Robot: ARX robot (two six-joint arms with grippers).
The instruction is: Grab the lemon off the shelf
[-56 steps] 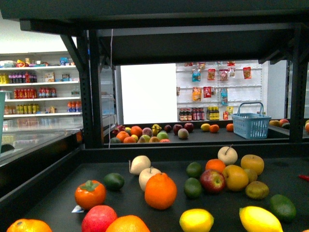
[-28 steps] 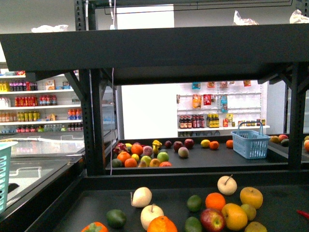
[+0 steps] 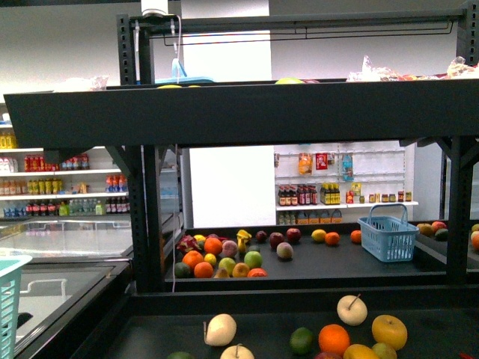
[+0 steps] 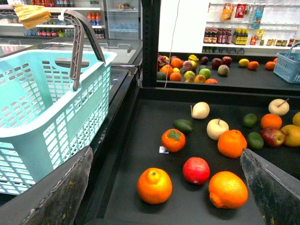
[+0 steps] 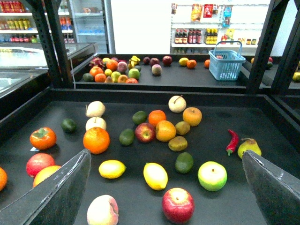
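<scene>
Recording right gripper (image 5: 165, 154) spread wide, gripping nothing; likewise left gripper (image 4: 166, 153), equally splayed and empty. Observing small bright yellow oval lemon (image 5: 155, 176) lying untouched on flat black rimmed tray of black metal shelf (image 5: 211, 125), ahead of right gripper, just beside second yellow fruit (image 5: 112, 168) and near dark green oval fruit (image 5: 184, 162). Noting pale turquoise plastic basket (image 4: 47, 108) beside left gripper.

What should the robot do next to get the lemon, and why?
Probably lower the right gripper toward the lemon. Its jaws stand wide open and empty, and the lemon lies free on the shelf ahead, about midway between them, with no other fruit touching it.
</scene>
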